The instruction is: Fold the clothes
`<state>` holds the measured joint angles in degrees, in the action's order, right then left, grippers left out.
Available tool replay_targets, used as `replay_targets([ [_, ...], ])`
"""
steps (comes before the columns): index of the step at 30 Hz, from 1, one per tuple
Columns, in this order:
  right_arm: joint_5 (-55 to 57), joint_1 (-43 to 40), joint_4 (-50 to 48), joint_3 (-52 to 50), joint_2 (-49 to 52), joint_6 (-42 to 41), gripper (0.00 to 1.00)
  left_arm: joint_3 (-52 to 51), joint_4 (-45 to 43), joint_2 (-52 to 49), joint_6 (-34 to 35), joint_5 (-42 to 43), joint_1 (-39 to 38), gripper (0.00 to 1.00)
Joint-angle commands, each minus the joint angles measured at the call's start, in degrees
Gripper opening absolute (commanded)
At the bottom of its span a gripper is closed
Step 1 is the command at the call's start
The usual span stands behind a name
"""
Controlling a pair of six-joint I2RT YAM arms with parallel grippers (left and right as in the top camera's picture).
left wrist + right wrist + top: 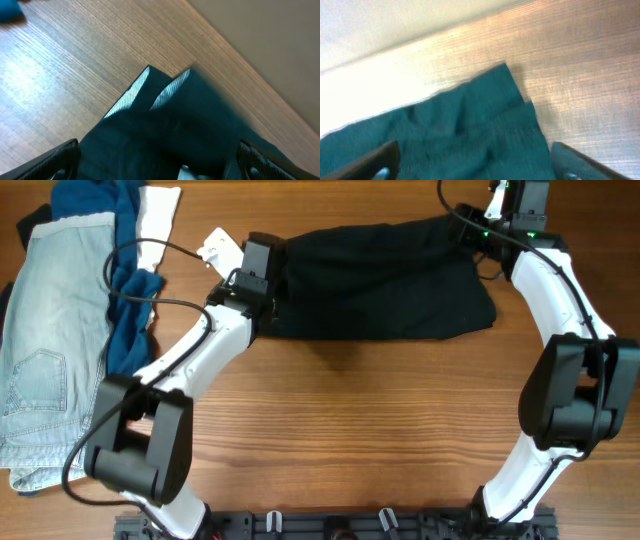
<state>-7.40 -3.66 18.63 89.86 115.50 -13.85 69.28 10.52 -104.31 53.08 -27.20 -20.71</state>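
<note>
The large black garment lies flat across the far middle of the table, folded into a rough rectangle. My left gripper is at its left edge. In the left wrist view its fingers are spread wide with black cloth between them, and two pale grey lining corners show. My right gripper is at the garment's far right corner. In the right wrist view its fingers are also spread wide over the cloth, which looks teal and blurred there.
Faded light-blue jeans lie at the left edge, with a dark-blue piece and a white piece beside them. A small white plate is fixed to the left gripper. The far table edge runs close behind the garment.
</note>
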Motion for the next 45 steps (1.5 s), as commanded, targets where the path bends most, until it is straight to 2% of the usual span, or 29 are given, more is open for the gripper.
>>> replay_targets([
  [1,-0.2,0.6,-1.9,1.3,0.7,-1.1,1.00,0.2,-2.2,-1.0,-5.7,-0.2,2.5,1.00],
  [4,-6.3,0.6,-0.6,1.6,-1.3,0.9,1.00,1.5,-1.5,0.2,-16.7,8.0,3.9,1.00],
  [8,-10.6,0.6,4.3,1.6,-3.8,5.2,1.00,2.1,1.5,1.9,-26.4,14.6,3.8,1.00],
  [13,-4.0,0.4,13.1,1.5,-3.0,10.4,1.00,2.1,9.6,1.4,-27.8,21.0,6.1,1.00],
  [16,-4.0,0.4,14.6,1.5,-2.4,12.2,1.00,2.1,9.9,-1.7,-38.1,34.6,9.5,1.00],
  [22,-4.6,0.4,15.8,1.5,-2.4,12.2,1.00,2.1,8.3,-5.6,-43.8,38.1,13.3,1.00],
  [26,-4.6,0.5,17.2,1.5,-2.4,12.1,1.00,2.1,5.2,-9.4,-43.9,41.6,15.5,1.00],
  [30,-4.4,0.5,17.3,1.5,-2.4,9.0,1.00,2.1,3.3,-13.2,-43.9,41.6,15.5,1.00],
  [33,-4.4,0.5,17.0,1.5,-2.4,5.6,1.00,2.1,1.9,-15.4,-43.7,43.6,15.3,0.92],
  [37,-4.4,0.5,17.1,1.5,-2.4,4.8,1.00,2.1,0.8,-17.2,-43.7,45.7,15.3,0.73],
  [38,-4.4,0.5,17.2,1.5,-2.4,4.7,1.00,2.1,0.5,-18.1,-43.7,45.7,15.3,0.57],
  [39,-4.4,0.5,17.2,1.5,-2.4,4.4,1.00,2.1,0.4,-18.5,-43.7,45.7,15.3,0.49],
  [40,-4.4,0.5,17.2,1.5,-2.4,3.4,1.00,2.1,0.2,-19.0,-43.7,45.6,15.3,0.35],
  [41,-4.6,0.5,17.1,1.5,-2.4,2.1,1.00,2.1,-0.1,-19.3,-43.7,45.6,15.3,0.08],
  [42,-4.9,0.5,16.8,1.5,-2.4,1.2,1.00,2.1,-0.5,-19.4,-43.6,45.4,15.3,0.04],
  [45,-6.1,0.5,17.0,1.5,-2.4,1.9,1.00,2.1,-0.1,-18.0,-41.9,44.2,15.8,0.04],
])
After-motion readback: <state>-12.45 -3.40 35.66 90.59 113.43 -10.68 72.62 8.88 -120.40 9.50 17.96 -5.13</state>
